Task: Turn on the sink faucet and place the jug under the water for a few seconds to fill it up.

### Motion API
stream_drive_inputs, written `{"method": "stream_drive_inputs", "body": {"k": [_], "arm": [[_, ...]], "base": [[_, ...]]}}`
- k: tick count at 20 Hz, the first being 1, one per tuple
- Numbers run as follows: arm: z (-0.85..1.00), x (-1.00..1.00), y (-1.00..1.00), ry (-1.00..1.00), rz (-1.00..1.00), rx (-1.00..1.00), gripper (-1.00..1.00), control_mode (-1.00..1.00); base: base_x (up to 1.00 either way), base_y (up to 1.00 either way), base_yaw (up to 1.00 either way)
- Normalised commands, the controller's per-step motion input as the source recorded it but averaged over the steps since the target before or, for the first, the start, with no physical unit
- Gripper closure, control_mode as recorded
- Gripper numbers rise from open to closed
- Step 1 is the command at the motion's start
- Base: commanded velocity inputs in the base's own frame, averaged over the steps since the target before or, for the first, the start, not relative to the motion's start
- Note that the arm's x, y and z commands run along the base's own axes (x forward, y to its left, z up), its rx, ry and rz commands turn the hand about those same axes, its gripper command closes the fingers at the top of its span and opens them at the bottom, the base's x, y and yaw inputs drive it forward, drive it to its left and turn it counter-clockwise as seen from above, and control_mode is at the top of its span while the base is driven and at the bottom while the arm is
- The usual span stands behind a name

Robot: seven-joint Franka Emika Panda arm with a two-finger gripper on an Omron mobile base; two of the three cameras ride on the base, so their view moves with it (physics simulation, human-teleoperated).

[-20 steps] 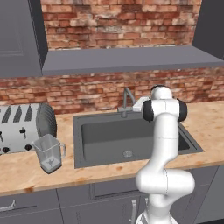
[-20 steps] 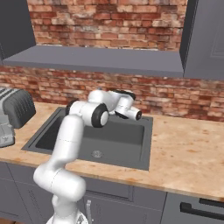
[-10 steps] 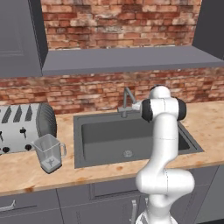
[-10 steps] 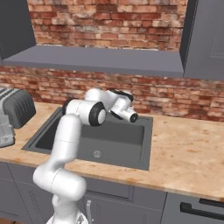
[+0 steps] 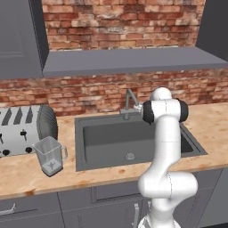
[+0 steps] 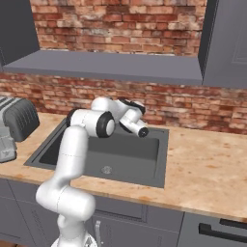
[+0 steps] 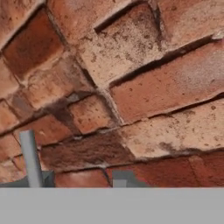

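The sink faucet (image 5: 129,101), a slim grey gooseneck, stands at the back rim of the dark sink (image 5: 111,141). My gripper (image 5: 139,108) is right beside the faucet's stem, mostly hidden behind my wrist, so its fingers cannot be made out. In the hand view a grey faucet stem (image 7: 29,158) rises at the lower left against close brick. The clear jug (image 5: 50,155) stands upright on the counter left of the sink, far from the gripper. No water stream is in view.
A silver toaster (image 5: 20,128) sits behind the jug at the far left. The brick wall (image 5: 102,95) runs close behind the faucet, under a grey shelf (image 5: 129,60). Wooden counter (image 6: 202,169) extends right of the sink (image 6: 123,157).
My hand has shifted slightly down and towards the faucet. The jug and the toaster have not moved.
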Motion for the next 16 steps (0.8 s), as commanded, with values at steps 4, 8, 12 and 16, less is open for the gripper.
{"method": "stream_drive_inputs", "body": {"k": [4, 8, 12, 16], "arm": [[-0.31, 0.09, -1.00, 0.18, -0.14, 0.22, 1.00, -1.00], [-0.39, 0.08, -1.00, 0.19, -0.13, 0.26, 1.00, -1.00], [-0.47, -0.04, -0.95, 0.10, -0.10, 0.24, 1.00, -1.00], [-0.46, -0.12, -0.71, 0.04, -0.07, 0.18, 1.00, -1.00]], "base": [[0.00, 0.00, 0.00], [0.00, 0.00, 0.00], [0.00, 0.00, 0.00], [0.00, 0.00, 0.00]]}}
